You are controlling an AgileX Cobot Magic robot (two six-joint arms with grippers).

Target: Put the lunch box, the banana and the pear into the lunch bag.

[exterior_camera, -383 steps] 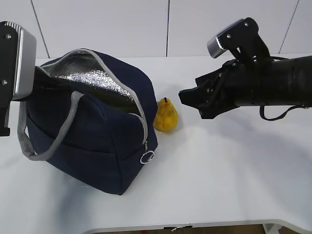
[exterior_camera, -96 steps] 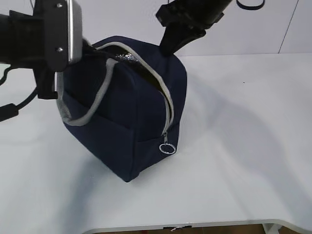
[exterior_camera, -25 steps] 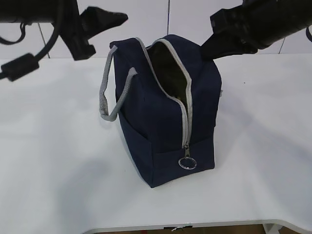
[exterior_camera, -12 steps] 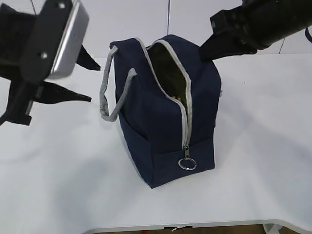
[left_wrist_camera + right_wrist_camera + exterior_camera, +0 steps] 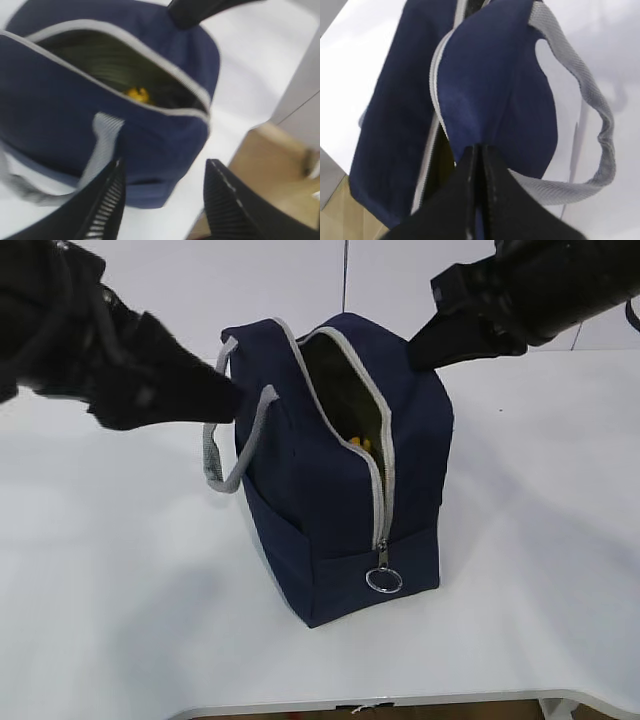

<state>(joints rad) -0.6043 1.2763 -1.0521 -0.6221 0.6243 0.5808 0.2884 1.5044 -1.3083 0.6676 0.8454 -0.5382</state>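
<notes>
The navy lunch bag [image 5: 330,520] stands upright mid-table with its grey zipper open along the top. A yellow bit of fruit [image 5: 360,443] [image 5: 136,93] shows inside; I cannot tell whether it is the banana or the pear. The lunch box is hidden. My left gripper [image 5: 225,395] [image 5: 165,165] hangs open at the bag's left side, close to the grey handle [image 5: 102,145], with nothing between its fingers. My right gripper [image 5: 415,355] [image 5: 477,148] is shut on the bag's top edge at the far right, pinching the navy fabric [image 5: 490,90].
The zipper's ring pull [image 5: 383,580] hangs at the bag's near end. A second grey handle [image 5: 590,115] loops out on the right gripper's side. The white table [image 5: 520,570] ends at a near edge, with wooden floor [image 5: 270,165] beyond it.
My left gripper has swung in from the left, up to the bag's handle, and its jaws are open. The bag has been set upright, and the right gripper has risen and shut on its fabric.
</notes>
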